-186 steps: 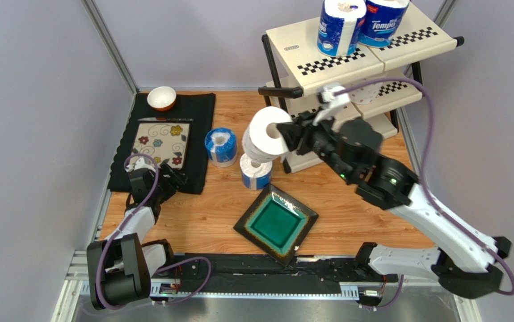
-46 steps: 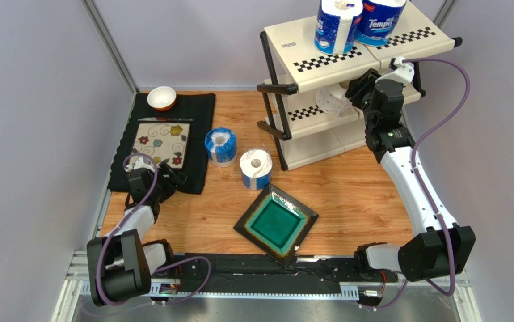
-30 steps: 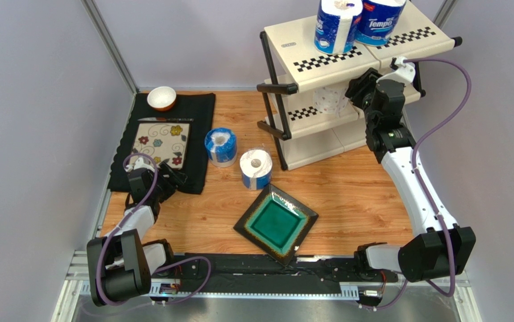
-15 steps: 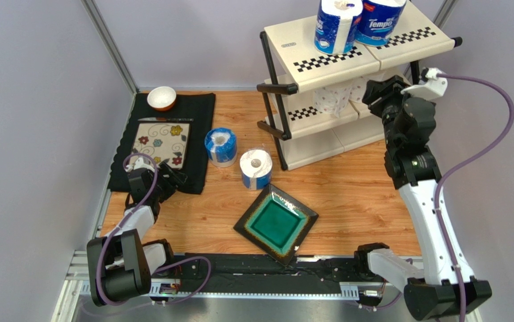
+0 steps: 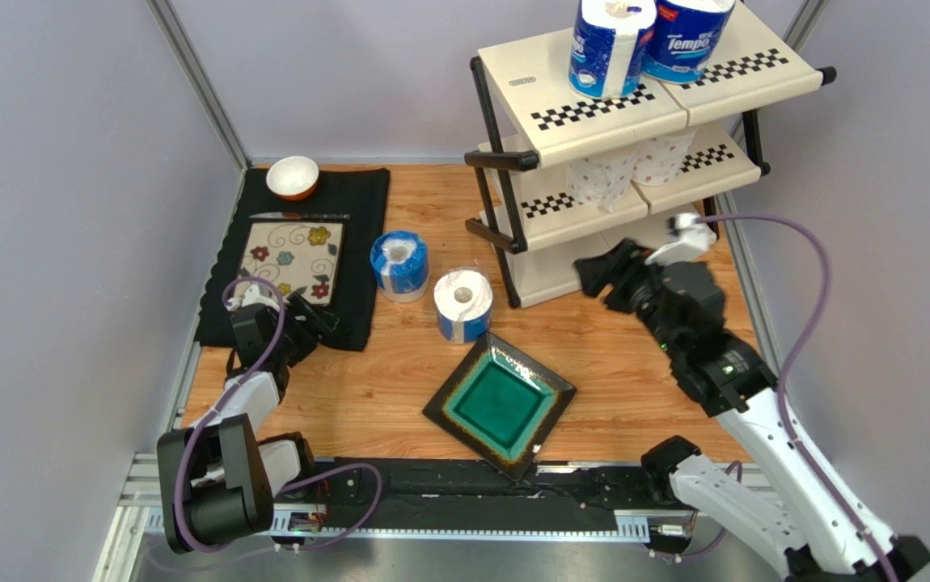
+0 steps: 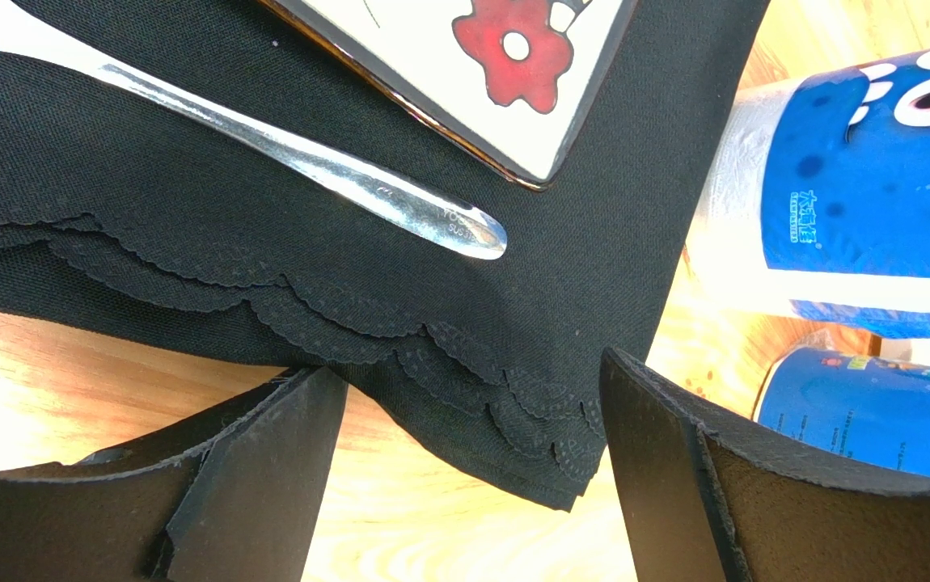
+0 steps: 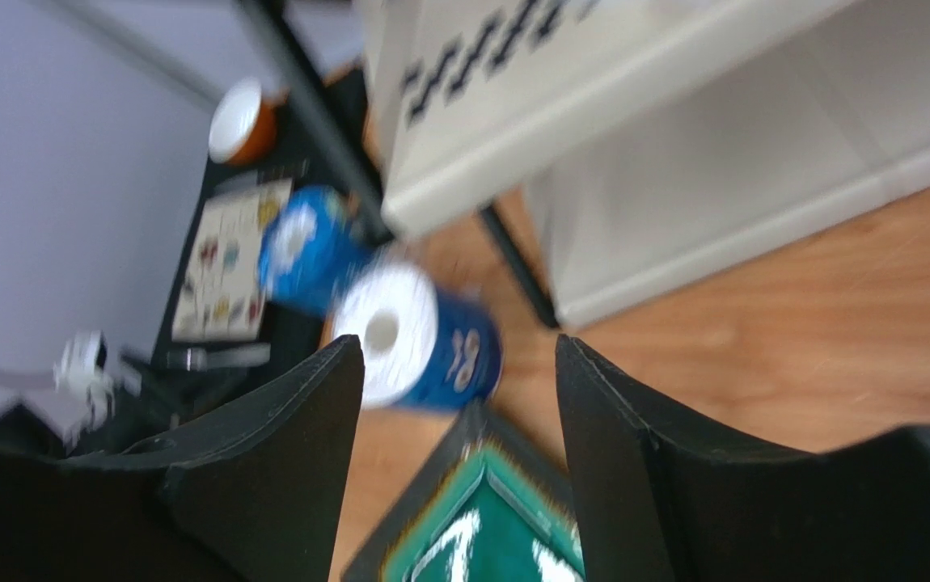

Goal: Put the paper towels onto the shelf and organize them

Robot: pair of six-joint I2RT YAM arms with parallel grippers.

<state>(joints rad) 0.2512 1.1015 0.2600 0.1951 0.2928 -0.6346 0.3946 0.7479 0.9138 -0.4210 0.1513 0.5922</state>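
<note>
**Shelf** (image 5: 628, 115): stands at the far right of the table. The top tier carries two wrapped paper towels (image 5: 610, 49). The middle tier carries two dotted white rolls (image 5: 613, 182). Two more wrapped rolls stand on the wood left of the shelf: the near roll (image 5: 463, 306) and the far roll (image 5: 400, 264), close together.

**Right gripper** (image 5: 594, 269): hovers in front of the bottom tier, jaws parted, nothing between them.

**Left gripper** (image 5: 302, 320): sits low at the edge of the placemat (image 5: 348, 230), jaws apart, holding nothing.

**Judged step:** reach for the near roll. It stands on end, core up, just beside the green plate (image 5: 500, 403). The best grip looks to be across the wrapper at mid-height, squeezing gently since the roll is soft. The approach should come from the shelf side, clear of the black shelf leg and the plate corner.

**Views:**
- The right wrist view is blurred, but it frames the near roll between the fingers, well ahead of them. The overhead view cannot show that alignment.
- Only the left wrist view shows clearly a silver utensil (image 6: 348, 182) on the placemat and the mat's scalloped edge below the jaws.
- Only the overhead view shows what the upper tiers hold.
</note>
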